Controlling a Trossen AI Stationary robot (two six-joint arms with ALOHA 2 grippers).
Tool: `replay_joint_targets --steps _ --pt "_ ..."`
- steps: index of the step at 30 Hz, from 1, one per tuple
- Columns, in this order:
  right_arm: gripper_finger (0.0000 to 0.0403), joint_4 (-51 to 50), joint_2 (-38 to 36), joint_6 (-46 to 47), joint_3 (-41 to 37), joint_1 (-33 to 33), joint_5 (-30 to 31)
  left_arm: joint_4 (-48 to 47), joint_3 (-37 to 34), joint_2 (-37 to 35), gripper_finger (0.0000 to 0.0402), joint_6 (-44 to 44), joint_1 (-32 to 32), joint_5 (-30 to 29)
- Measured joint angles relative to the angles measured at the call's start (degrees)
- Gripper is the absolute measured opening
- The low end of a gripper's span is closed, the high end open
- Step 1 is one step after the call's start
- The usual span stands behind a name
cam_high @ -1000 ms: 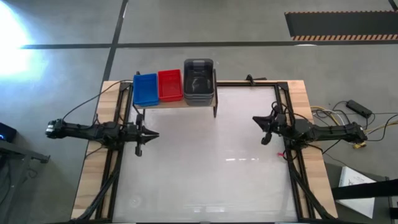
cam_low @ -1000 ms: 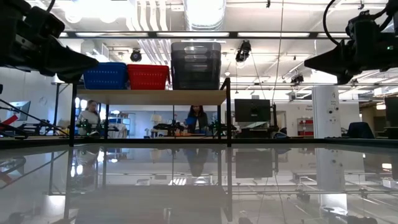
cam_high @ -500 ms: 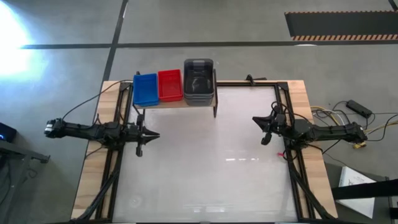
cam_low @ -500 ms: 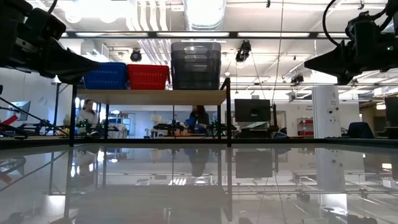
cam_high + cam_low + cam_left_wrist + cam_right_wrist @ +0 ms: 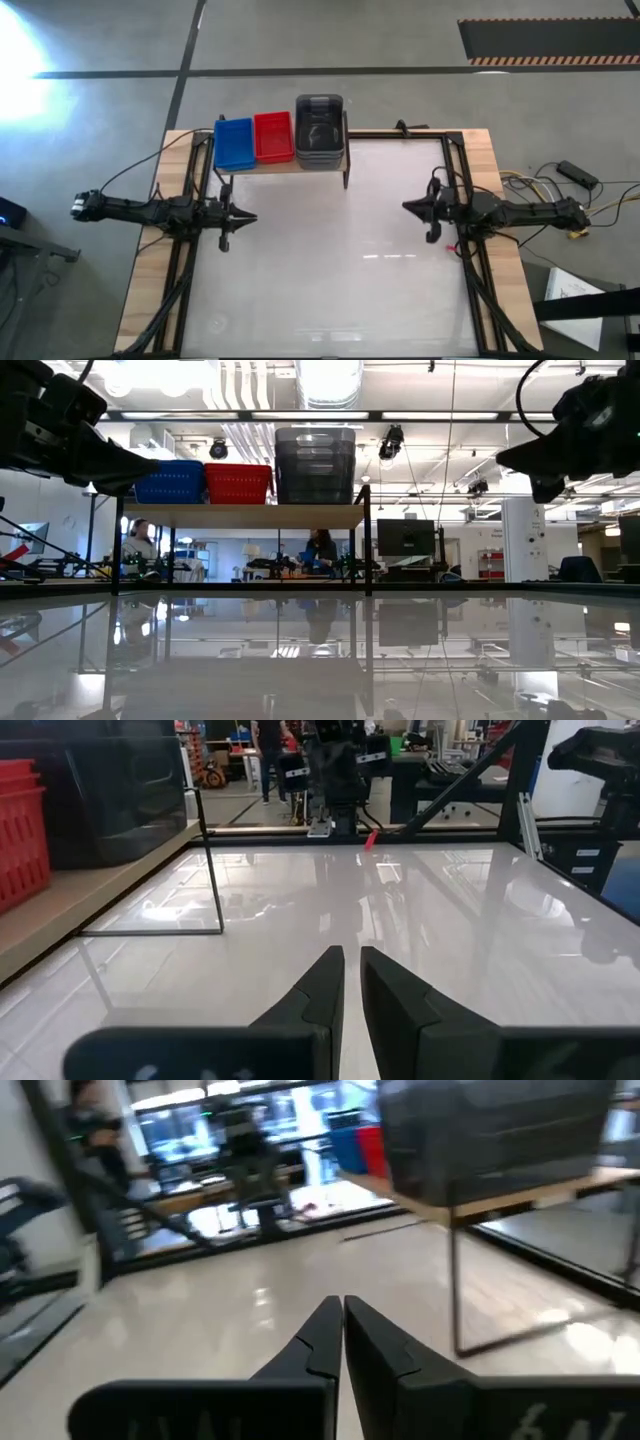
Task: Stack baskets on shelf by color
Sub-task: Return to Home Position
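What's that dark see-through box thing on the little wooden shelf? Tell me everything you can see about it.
It is a stack of dark grey baskets, translucent plastic with smooth, solid sides and layered rims; how many are nested is unclear. It stands upright at the right end of the shelf, on its wooden plank, and rises taller than the red baskets close beside it. Nothing rests on it.

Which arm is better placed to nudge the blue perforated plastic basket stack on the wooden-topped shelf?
Left, probably. The left gripper, shut and empty, sits nearer the blue plastic basket stack; the right gripper waits across the white table.
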Motion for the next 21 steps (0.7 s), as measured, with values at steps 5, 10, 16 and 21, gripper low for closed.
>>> replay_joint_targets --steps 5,10,16,21 --pt "0.0009 -1.7 -5.9 -5.5 0.0 -2.4 -8.2 0.2 0.0 0.2 0.0022 0.0 0.0 0.0" --pt "0.0009 -1.4 -5.2 -10.2 0.0 -2.4 -7.9 0.3 -0.1 0.0 0.0022 0.0 0.0 0.0" --pt "0.0009 -1.4 -4.6 -9.6 0.0 -2.4 -7.9 0.4 -0.1 0.3 0.0022 0.0 0.0 0.0" --pt "0.0009 -1.3 -4.7 -9.6 0.0 -2.4 -7.8 0.4 -0.1 0.7 0.0022 0.0 0.0 0.0"
